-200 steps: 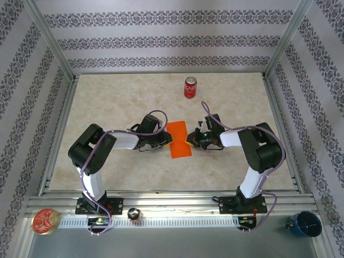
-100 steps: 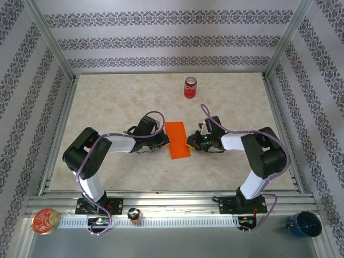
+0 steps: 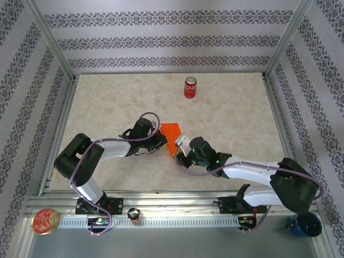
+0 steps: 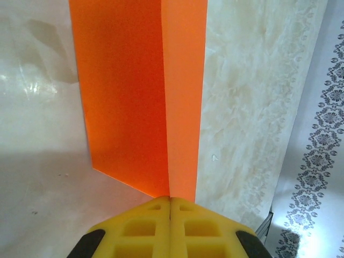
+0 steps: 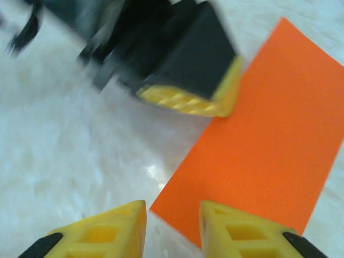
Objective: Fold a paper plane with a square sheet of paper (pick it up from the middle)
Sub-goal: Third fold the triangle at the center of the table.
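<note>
Paper [image 4: 123, 97]: orange, in two panels that meet at a crease running straight ahead of the left claw [image 4: 170, 215]. That claw's jaws are pressed together on the paper's near edge, at the crease end. Right claw [image 5: 172, 228]: jaws slightly apart and empty, with a paper corner just ahead of the gap.

Judgement: the sheet is thin, light and limp, and likely to slide on the smooth table [image 3: 107, 107]. Any pinch will mark it. Best to grip a raised edge, not the flat face.

Can [image 3: 190, 87]: well beyond both claws.
</note>
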Controlling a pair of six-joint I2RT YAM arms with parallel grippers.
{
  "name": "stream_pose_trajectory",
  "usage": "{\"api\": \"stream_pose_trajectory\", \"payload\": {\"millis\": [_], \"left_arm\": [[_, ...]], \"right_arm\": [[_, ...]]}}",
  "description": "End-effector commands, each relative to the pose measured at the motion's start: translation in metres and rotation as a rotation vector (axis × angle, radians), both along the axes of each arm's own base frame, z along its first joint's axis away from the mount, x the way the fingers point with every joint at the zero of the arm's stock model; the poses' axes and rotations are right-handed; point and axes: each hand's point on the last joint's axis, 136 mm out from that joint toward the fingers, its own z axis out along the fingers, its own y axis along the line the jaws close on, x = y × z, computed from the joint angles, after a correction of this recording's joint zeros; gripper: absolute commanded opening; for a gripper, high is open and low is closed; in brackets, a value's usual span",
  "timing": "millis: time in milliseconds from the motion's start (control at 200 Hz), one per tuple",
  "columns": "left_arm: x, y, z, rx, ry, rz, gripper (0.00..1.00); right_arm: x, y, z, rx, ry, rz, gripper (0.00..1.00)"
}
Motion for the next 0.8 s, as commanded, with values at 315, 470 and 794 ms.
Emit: {"api": "stream_pose_trajectory", "payload": {"millis": [315,470,794], "left_arm": [[0.003,-0.008,0.012,-0.072,-0.020,0.000,0.03],[0.004,-0.010,0.014,-0.083,-0.027,0.003,0.03],[0.005,-0.010,0.014,-0.086,-0.028,0.003,0.03]], "right_arm": [[0.000,0.024,-0.004,-0.147,-0.361,0.113,0.43],[0.006,0.025,-0.014,-0.197,-0.381,0.100,0.43],[0.020,0.014,-0.021,-0.285,-0.433,0.025,0.43]]}}
